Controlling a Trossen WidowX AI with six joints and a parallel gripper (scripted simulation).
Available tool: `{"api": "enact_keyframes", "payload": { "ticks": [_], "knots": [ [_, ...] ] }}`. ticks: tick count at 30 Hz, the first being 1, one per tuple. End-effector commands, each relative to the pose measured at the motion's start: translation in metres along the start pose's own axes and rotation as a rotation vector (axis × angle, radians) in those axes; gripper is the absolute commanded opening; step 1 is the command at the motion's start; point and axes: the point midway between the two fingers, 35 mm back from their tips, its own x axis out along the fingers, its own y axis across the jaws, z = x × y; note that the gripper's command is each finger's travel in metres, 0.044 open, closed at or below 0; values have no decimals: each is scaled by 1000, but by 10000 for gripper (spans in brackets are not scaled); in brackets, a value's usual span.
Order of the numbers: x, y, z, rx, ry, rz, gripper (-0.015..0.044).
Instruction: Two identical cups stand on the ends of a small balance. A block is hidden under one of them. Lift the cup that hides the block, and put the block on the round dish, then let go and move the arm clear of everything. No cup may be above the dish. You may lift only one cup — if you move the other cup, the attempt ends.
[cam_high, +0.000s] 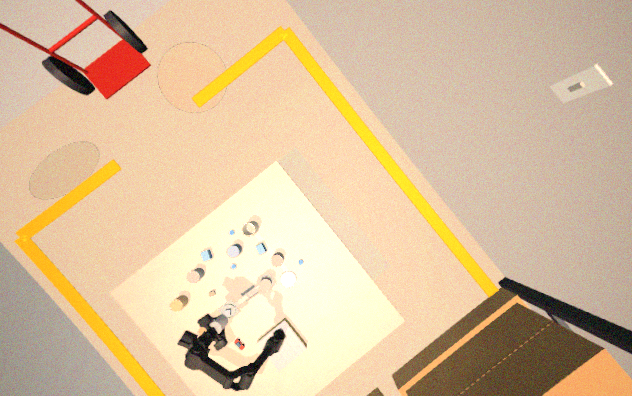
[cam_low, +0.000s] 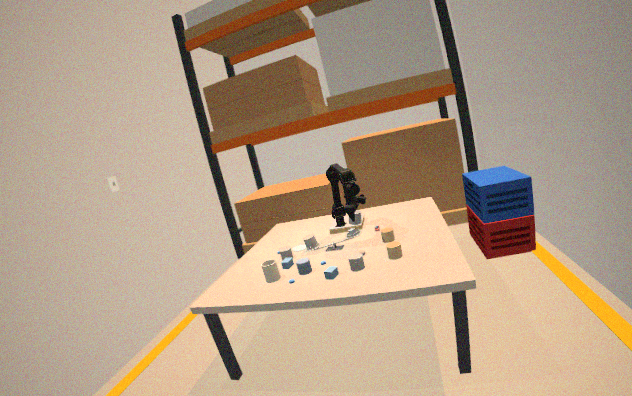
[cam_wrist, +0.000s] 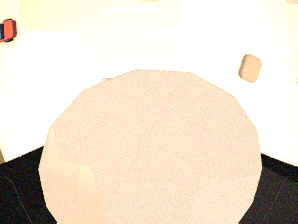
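One cup (cam_high: 218, 323) (cam_low: 355, 219) (cam_wrist: 150, 145) pinched firmly in the gripper (cam_high: 215, 328) (cam_low: 354, 213) (cam_wrist: 147, 145), held off the balance (cam_high: 250, 296) (cam_low: 327, 246), presumably to expose the block. Block not distinguishable on the near pan (cam_high: 229, 310) (cam_low: 353, 233). Other cup (cam_high: 266, 281) (cam_low: 310, 241) at the far end, best left untouched; round dish (cam_high: 288, 279) (cam_low: 299, 248) beside, probably kept free for the block.
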Motion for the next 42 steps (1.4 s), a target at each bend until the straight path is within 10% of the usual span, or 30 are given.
{"api": "enact_keyframes", "payload": {
  "ticks": [1, 42],
  "knots": [
    [16, 18, 25, -8, -5, -8, 0],
    [119, 92, 83, -10, -19, -10, 0]
  ]
}}
